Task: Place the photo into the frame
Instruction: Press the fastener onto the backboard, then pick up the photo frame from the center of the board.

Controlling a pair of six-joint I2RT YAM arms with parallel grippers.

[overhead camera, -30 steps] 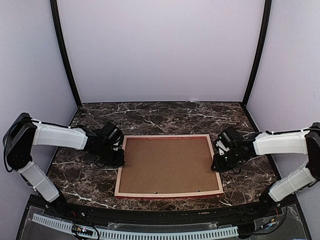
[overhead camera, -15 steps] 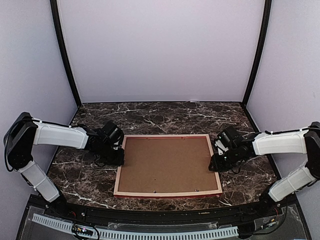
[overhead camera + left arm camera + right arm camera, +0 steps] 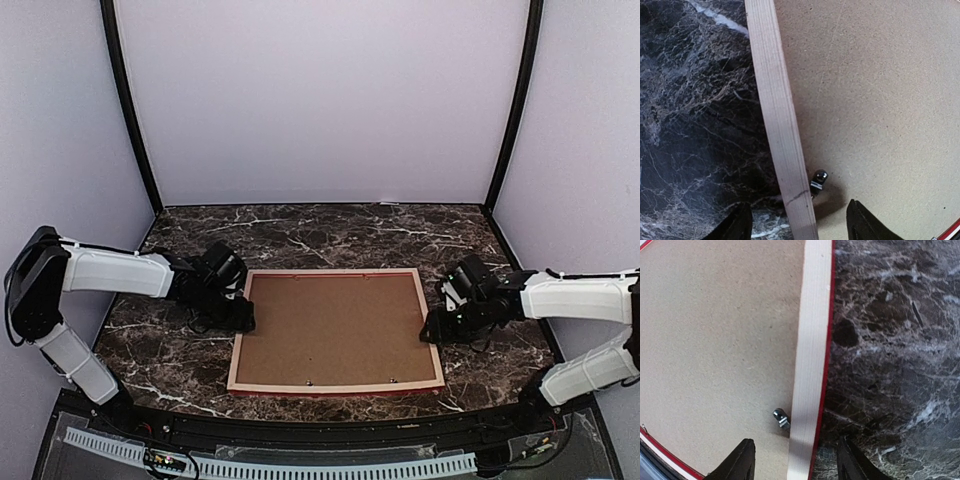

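1. Top external view: the frame lies flat and face down at the table's middle, nearer the near edge. It is a thin rectangle with a pale grained-wood rim and a red edge underneath.
2. A matte brown board fills its back. A small shiny metal tab sits against each side rim.
3. The left gripper is spread apart astride the left rim, one finger over the board and one over the table. It holds nothing.
4. The right gripper is likewise spread astride the right rim, empty.
5. The frame's longer sides appear to run left to right, parallel to the near edge.
6. The table is dark marble with white veins.
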